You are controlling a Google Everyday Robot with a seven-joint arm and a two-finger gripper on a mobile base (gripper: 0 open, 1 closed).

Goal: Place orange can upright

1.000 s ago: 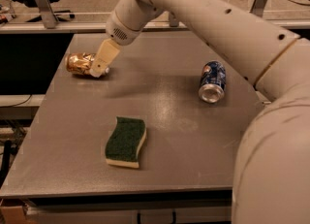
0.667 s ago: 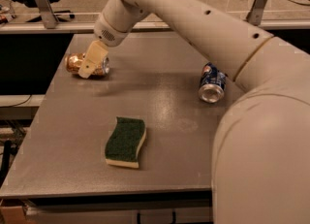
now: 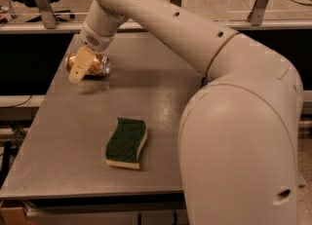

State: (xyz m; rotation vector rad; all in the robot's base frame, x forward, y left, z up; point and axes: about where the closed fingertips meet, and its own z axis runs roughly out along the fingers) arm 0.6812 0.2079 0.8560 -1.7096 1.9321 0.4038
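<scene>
The orange can (image 3: 99,65) lies on its side at the far left of the grey table (image 3: 68,131), its silver end facing right. My gripper (image 3: 79,69) hangs from the white arm (image 3: 161,19) and sits right over the can's left half, covering part of it. I cannot tell whether it touches the can.
A green and yellow sponge (image 3: 126,142) lies in the middle of the table toward the front. My arm's large white body (image 3: 239,141) fills the right side and hides the table behind it. Chairs and metal posts stand beyond the table's far edge.
My gripper has moved left and a little down, from beside the can's right end to over the can. My arm has swung across and now hides the blue can.
</scene>
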